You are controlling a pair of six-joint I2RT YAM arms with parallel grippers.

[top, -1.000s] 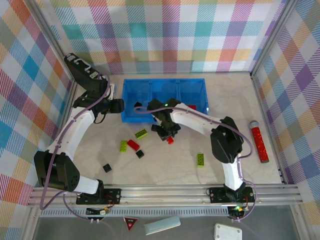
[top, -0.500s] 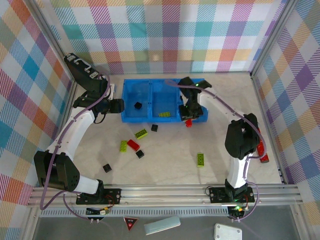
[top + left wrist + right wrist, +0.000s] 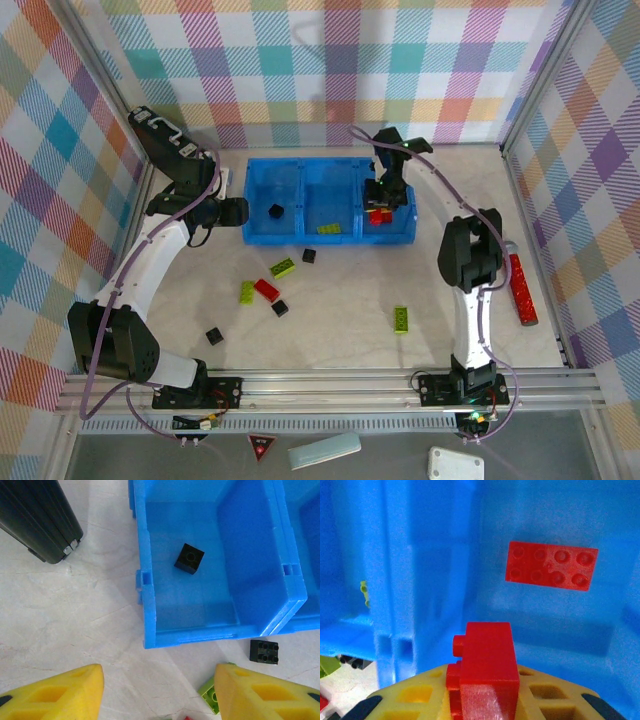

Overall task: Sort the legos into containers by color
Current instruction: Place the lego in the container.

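Observation:
My right gripper (image 3: 485, 682) is shut on a red lego (image 3: 487, 662) and hangs over the right compartment of the blue tray (image 3: 400, 238). In the top view that gripper (image 3: 382, 197) is above a second red lego (image 3: 551, 572), which lies flat in that compartment. One black cube (image 3: 189, 559) sits in the left compartment, and a green lego (image 3: 328, 229) lies in the middle one. My left gripper (image 3: 159, 695) stands open above the table by the tray's front left corner, its fingers (image 3: 60, 695) holding nothing. Loose on the table are a green lego (image 3: 282, 267), a black lego (image 3: 309, 256) and a red lego (image 3: 266, 290).
More loose bricks lie nearer the arms: green ones (image 3: 246, 292) (image 3: 401, 319) and black ones (image 3: 280, 308) (image 3: 214, 336). A red cylinder with a grey tip (image 3: 519, 288) lies at the right wall. A black case (image 3: 40, 520) stands left of the tray.
My right gripper has carried the red lego from the table in front of the tray up and back to above the right compartment. The left arm has not moved.

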